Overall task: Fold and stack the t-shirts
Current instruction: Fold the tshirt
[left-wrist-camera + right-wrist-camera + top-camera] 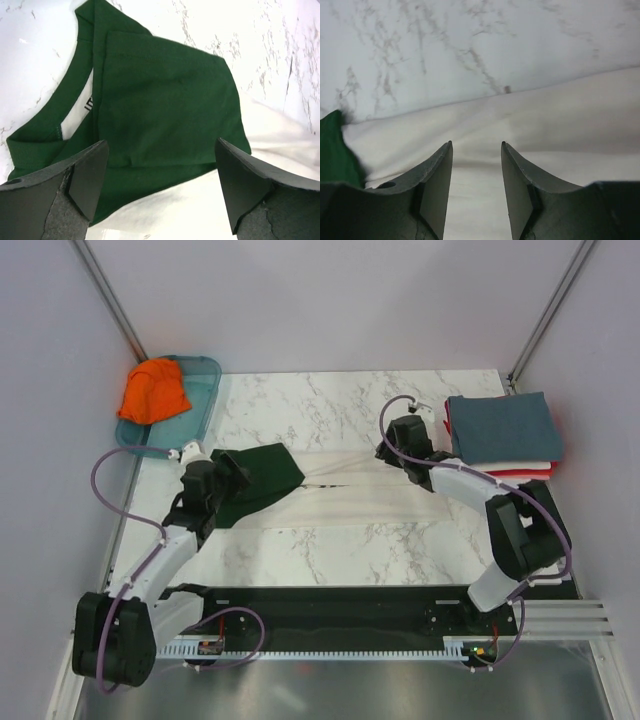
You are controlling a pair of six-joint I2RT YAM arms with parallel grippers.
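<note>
Cream t-shirt lies stretched across the middle of the table. Its long axis runs left to right, so it spans the gap between my two arms. Its green end, sleeve and collar, points left; the plain cream end points right, toward the stack of folded shirts at the table's right edge, slate-blue on top. Well apart, at the far left corner, an orange tee sits bunched on the tray.

My left pincer hangs just over the green sleeve with its jaws spread wide, gripping nothing. My right pincer is low over the cream end. Its jaws are parted more narrowly, the cloth passes beneath them, and nothing I can see is pinched between them.

Each arm is nearest its own end of the shirt, so I judge the next fold will be across that long axis.
</note>
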